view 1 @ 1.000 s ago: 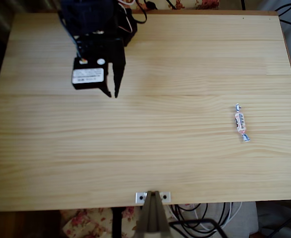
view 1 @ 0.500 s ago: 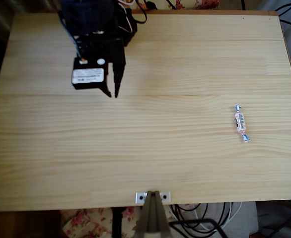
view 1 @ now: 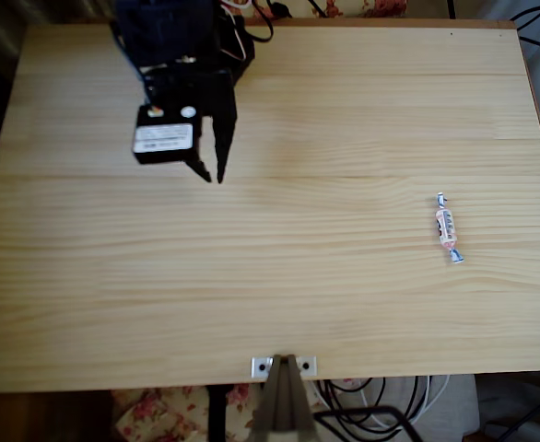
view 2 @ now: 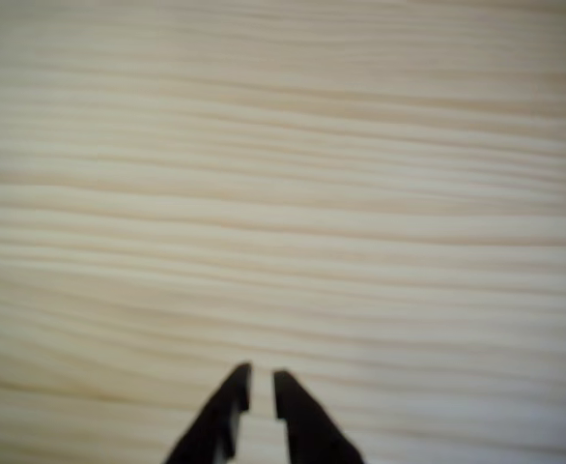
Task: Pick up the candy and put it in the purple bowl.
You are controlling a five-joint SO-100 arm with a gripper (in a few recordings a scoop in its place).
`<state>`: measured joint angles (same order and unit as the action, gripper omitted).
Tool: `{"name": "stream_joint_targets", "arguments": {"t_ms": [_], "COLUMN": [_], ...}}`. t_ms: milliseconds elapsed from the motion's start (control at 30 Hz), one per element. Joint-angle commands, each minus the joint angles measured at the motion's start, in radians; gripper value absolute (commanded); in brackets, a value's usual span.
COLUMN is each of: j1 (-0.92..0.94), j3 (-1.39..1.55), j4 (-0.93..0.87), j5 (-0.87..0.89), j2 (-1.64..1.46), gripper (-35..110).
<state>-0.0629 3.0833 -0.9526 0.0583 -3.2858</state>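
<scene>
Change: the black two-finger gripper (view 1: 213,173) has edged slightly toward the candy since a second ago — a reach barely begun.
Fingers: nearly closed, a thin slit between the tips, holding nothing.
Candy: small pink-and-white wrapped sweet (view 1: 447,227) lying on the pale pine table (view 1: 344,295), well apart from the gripper, toward the overhead view's right edge.
Unclear: wrist view blurred — only wood grain.

You've got one candy (view 1: 447,227), one black gripper (view 1: 212,175) and one wooden table (view 1: 344,110) here, nothing doubled up.
</scene>
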Motion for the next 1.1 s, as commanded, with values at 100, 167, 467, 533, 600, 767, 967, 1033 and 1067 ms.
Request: {"name": "stream_joint_targets", "arguments": {"t_ms": [100, 167, 467, 533, 600, 767, 967, 1033, 1067], "j1": [-0.021, -0.021, -0.037, -0.044, -0.051, -0.055, -0.064, -0.057, -0.054], "j3": [-0.101, -0.112, -0.218, -0.224, -0.215, -0.115, -0.048, -0.046, -0.046], "j4": [-0.025, -0.046, -0.046, -0.052, -0.058, -0.003, 0.063, 0.064, 0.061], "j5": [0.051, 0.074, 0.181, 0.187, 0.192, 0.198, 0.158, 0.152, 0.149], "j2": [-0.014, -0.014, -0.014, -0.014, -0.014, -0.014, -0.014, -0.014, -0.014], "gripper": [4, 4, 4, 4, 4, 4, 4, 4, 4]}}
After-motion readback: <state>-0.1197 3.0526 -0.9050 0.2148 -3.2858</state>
